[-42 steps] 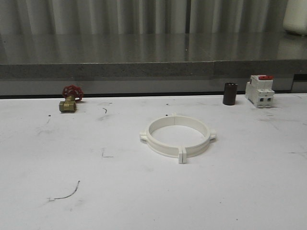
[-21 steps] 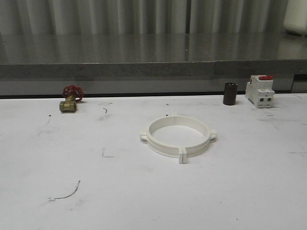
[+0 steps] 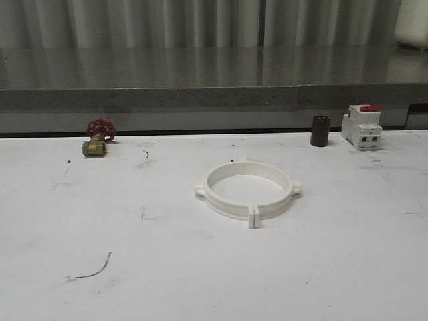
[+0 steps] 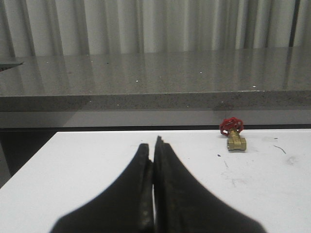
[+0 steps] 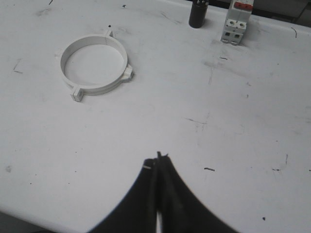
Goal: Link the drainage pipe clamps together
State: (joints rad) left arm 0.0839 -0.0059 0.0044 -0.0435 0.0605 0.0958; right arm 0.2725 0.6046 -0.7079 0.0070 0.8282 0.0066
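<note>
The two white drainage pipe clamps (image 3: 247, 190) lie flat in the middle of the white table, joined end to end as one wide ring with small tabs sticking out at its sides. The same clamp ring (image 5: 94, 64) appears in the right wrist view, well away from my right gripper (image 5: 157, 160). That gripper is shut and empty over bare table. My left gripper (image 4: 152, 145) is also shut with nothing between its fingers, hovering over the table's left part, apart from the ring.
A brass valve with a red handwheel (image 3: 97, 139) sits at the back left. A dark cylinder (image 3: 320, 131) and a white boxy red-topped switch (image 3: 362, 126) stand at the back right. A grey ledge (image 3: 214, 97) runs behind the table.
</note>
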